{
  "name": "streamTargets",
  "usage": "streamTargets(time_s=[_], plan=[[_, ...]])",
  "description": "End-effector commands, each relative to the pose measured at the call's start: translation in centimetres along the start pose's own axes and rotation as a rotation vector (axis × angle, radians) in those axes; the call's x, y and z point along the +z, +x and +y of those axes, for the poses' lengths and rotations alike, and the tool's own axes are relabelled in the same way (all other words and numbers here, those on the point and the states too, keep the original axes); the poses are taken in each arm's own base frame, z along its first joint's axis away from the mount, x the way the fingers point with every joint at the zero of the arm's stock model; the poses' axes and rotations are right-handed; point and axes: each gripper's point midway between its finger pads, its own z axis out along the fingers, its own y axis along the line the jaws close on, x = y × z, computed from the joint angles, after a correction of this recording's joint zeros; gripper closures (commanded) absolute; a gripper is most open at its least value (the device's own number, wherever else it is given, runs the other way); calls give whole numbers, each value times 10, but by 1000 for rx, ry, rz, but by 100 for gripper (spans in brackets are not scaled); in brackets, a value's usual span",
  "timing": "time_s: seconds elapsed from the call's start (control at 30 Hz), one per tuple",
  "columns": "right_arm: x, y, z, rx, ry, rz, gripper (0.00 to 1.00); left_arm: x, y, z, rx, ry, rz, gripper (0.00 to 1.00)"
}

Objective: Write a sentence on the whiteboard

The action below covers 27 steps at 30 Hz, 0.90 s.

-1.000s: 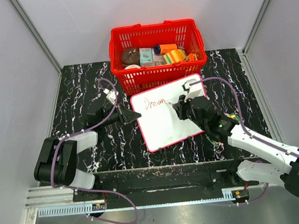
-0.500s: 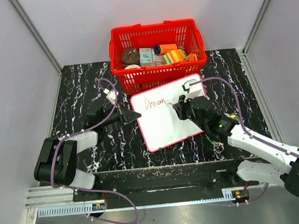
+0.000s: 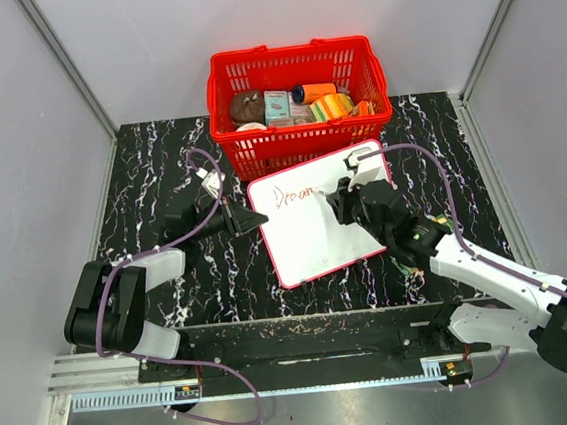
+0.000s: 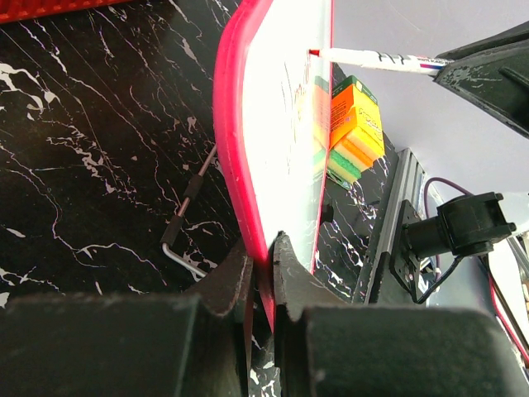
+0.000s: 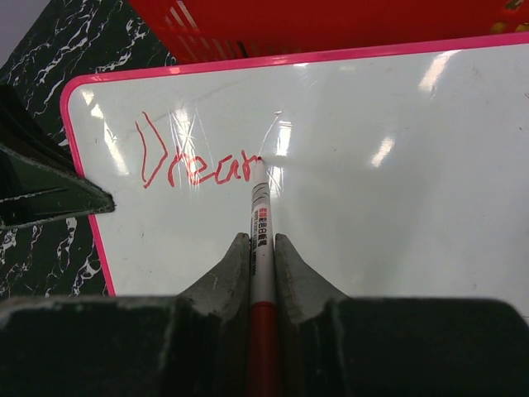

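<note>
The whiteboard (image 3: 325, 224) lies tilted on the black marble table in front of the red basket; it also shows in the right wrist view (image 5: 397, 207) and edge-on in the left wrist view (image 4: 248, 149). Red writing (image 5: 194, 165) near its top left reads about "Drean"; it also shows in the top view (image 3: 290, 196). My left gripper (image 3: 256, 218) is shut on the board's pink left rim (image 4: 264, 265). My right gripper (image 5: 262, 248) is shut on the red-and-white marker pen (image 5: 261, 223), whose tip touches the board at the end of the writing.
The red basket (image 3: 295, 69) with several small items stands just behind the board. A bent metal rod is behind the board. Grey walls enclose the table on three sides.
The pen tip has moved slightly up on the board, adding strokes at the end of the red word. The left gripper has kept its hold on the rim.
</note>
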Motion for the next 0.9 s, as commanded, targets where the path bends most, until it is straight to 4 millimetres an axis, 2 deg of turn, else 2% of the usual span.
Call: streamTargets(time_s=[0.0,0.23,0.53,0.87], plan=[[3,-34,-5,12,44,-96,100,4,-4,0,173,6,-4,100],[3,-35,-6,15,50,-98,100,4,-5,-1,174,7,-4,100],[-2,-28,-6,14,34,-79,100,4,-4,0,172,3,-2,100],[-8,-5,-8,26,16,-12,100,5,-4,0,173,2,-1,100]])
